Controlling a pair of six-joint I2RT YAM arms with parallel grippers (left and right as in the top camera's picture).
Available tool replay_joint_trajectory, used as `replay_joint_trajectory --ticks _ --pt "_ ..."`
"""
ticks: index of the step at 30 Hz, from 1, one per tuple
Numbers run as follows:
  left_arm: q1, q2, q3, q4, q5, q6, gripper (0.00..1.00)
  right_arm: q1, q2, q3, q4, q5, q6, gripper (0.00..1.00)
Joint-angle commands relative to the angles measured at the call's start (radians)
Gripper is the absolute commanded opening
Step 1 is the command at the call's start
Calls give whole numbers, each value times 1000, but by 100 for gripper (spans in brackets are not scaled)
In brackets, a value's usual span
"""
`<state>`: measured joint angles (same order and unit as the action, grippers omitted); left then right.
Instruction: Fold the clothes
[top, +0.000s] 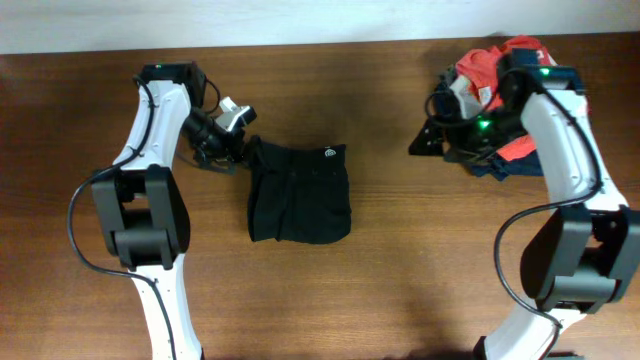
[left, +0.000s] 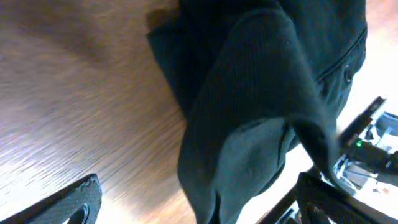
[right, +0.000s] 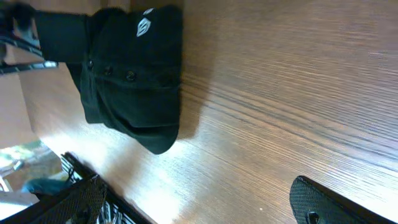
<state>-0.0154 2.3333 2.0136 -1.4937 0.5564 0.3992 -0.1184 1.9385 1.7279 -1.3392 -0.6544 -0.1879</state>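
The black T-shirt (top: 300, 192) lies folded into a compact rectangle at the table's middle, its small white logo at the top right corner. My left gripper (top: 240, 150) is at the shirt's upper left corner. In the left wrist view its fingers (left: 199, 208) are spread wide, with a fold of the black fabric (left: 261, 93) between them but not clamped. My right gripper (top: 427, 140) hovers to the right of the shirt, beside the clothes pile. In the right wrist view it is open (right: 199, 205) and empty over bare wood, with the shirt (right: 130, 81) some way ahead.
A pile of other garments sits at the back right: a red-orange shirt (top: 490, 70) on top of navy and grey fabric (top: 505, 165). The right arm reaches across it. The wooden table (top: 400, 280) shows bare wood in front of the shirt.
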Motion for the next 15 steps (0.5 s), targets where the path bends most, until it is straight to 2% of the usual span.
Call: replay_joint_trajectory --ticks 1,8,15 --pt "-10 8 -72 30 75 37 99 -49 -25 52 -13 -32 -23 100" --pt "-55 8 -209 178 190 31 99 -109 -25 121 -38 -46 -26 100" --pt "-127 8 -233 302 206 -63 98 -139 -25 192 -71 -46 -25 100"
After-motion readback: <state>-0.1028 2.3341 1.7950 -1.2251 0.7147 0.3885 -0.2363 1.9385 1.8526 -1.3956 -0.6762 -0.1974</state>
